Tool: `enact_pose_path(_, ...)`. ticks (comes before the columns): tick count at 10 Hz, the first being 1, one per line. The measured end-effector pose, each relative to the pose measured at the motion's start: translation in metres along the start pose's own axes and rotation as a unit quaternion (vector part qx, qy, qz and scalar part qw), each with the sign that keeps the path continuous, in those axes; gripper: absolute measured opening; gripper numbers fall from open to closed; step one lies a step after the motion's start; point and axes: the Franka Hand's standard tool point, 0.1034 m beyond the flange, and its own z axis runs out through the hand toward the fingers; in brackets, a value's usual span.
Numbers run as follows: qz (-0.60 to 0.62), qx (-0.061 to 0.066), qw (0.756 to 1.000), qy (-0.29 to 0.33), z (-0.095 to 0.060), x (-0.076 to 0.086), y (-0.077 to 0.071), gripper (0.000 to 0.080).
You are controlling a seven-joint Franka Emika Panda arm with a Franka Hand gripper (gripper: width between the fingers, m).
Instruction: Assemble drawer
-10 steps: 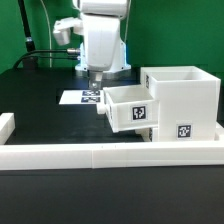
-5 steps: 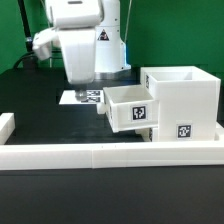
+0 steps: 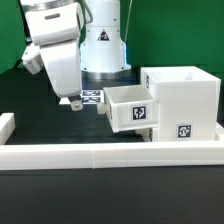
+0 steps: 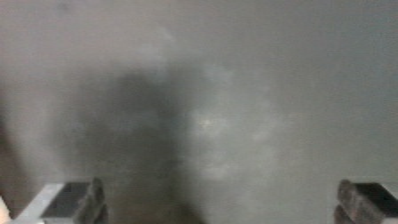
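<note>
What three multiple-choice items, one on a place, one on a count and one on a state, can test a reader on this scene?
1. Where is the gripper in the exterior view?
A. to the left of the drawer housing
B. inside the housing
C. to the right of the housing

2. How many tags show on the tray front?
A. none
B. one
C. three

3. What do the fingers hold?
A. a tray
B. a knob
C. nothing

Answers: 1 A, it hangs above the table near the marker board. 2 B, a single tag shows. 3 C, the wrist view shows them apart with only bare table between.
</note>
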Motion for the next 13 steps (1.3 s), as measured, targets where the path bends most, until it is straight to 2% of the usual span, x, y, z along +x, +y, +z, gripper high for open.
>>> enact_pose_path(2, 0.022, 0.000, 1.000, 0.001, 0.004, 0.021, 0.002, 0.0649)
enact_pose_path(6, 0.039, -0.001, 0.999, 0.004, 0.006, 0.043, 0.006, 0.0649)
enact_pose_path(13, 0.160, -0.014, 0.987, -0.026, 0.012, 0.052, 0.012, 0.0649)
